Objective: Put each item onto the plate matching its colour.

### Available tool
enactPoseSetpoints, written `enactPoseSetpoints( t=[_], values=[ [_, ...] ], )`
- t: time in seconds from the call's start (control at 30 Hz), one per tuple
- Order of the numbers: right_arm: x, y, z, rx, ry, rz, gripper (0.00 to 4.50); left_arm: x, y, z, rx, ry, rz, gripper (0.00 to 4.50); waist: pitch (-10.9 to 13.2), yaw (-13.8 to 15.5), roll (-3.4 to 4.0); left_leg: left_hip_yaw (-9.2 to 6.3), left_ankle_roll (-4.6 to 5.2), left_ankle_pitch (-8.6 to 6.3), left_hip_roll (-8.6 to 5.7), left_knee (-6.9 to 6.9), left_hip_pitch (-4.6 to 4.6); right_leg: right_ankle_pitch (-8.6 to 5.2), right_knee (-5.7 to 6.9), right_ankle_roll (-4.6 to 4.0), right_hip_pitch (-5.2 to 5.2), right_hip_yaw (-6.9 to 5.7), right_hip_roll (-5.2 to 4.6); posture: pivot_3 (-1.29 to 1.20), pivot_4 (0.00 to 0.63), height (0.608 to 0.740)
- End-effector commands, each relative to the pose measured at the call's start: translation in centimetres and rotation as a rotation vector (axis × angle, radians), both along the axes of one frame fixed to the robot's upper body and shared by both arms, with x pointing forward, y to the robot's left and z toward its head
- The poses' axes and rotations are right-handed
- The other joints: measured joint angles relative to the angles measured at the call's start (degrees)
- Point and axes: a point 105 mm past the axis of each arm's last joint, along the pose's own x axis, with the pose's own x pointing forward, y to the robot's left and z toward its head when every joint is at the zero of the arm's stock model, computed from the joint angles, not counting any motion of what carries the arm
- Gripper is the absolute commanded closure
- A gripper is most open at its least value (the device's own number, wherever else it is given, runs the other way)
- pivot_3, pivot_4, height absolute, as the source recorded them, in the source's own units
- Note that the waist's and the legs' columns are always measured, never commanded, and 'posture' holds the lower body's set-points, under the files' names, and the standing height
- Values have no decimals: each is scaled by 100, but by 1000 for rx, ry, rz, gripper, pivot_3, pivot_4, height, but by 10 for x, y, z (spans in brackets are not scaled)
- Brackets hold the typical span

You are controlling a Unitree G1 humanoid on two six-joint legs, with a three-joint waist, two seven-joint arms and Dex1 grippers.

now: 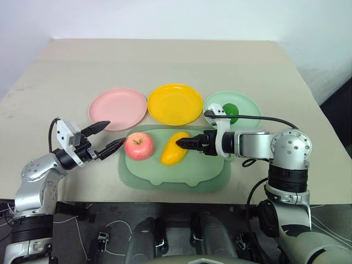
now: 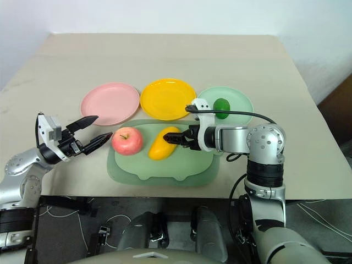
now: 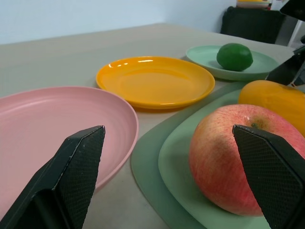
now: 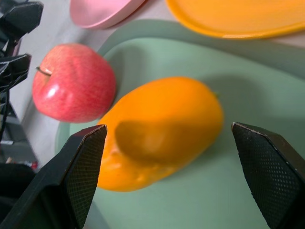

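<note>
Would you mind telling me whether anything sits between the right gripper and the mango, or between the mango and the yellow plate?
Nothing visible does. The right gripper is open right at the mango on the tray, and the yellow plate lies just beyond the tray's far edge. The apple sits off to the mango's side.

Lab — bare table (image 1: 165,60), floor cables (image 1: 110,228).

Both arms reach inward, left pincer (image 1: 110,136) and right pincer (image 1: 185,143) spread.
</note>
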Motion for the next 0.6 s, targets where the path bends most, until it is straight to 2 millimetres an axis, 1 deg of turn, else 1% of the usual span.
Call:
enactPoseSetpoints(
  t=[0.03,0.3,0.43,0.57,0.6],
  values=[
    [-3,14,10,22,-3,47,63,-1,0,8,16,-38,-2,0,0,2,0,0,0,0,0,0,0,0,2,0,0,0,0,0,150,696],
    [3,21,-2,-49,66,32,63,-2,-1,7,15,-36,-2,0,-1,7,-1,2,1,0,-1,5,1,0,5,1,3,1,0,0,150,696],
    [3,23,-3,-89,51,41,63,-3,0,7,14,-37,2,0,-1,3,-1,2,1,1,0,5,1,0,6,2,2,1,2,0,150,696],
    [1,23,-4,-164,-7,63,63,-4,3,7,27,-38,14,0,-1,7,0,2,1,1,0,5,1,0,7,2,2,1,1,0,150,696],
    [0,24,-2,-170,-26,71,232,-5,3,7,22,-38,13,0,-1,7,0,3,1,1,0,5,1,0,7,2,2,1,0,0,150,696]
  ],
)
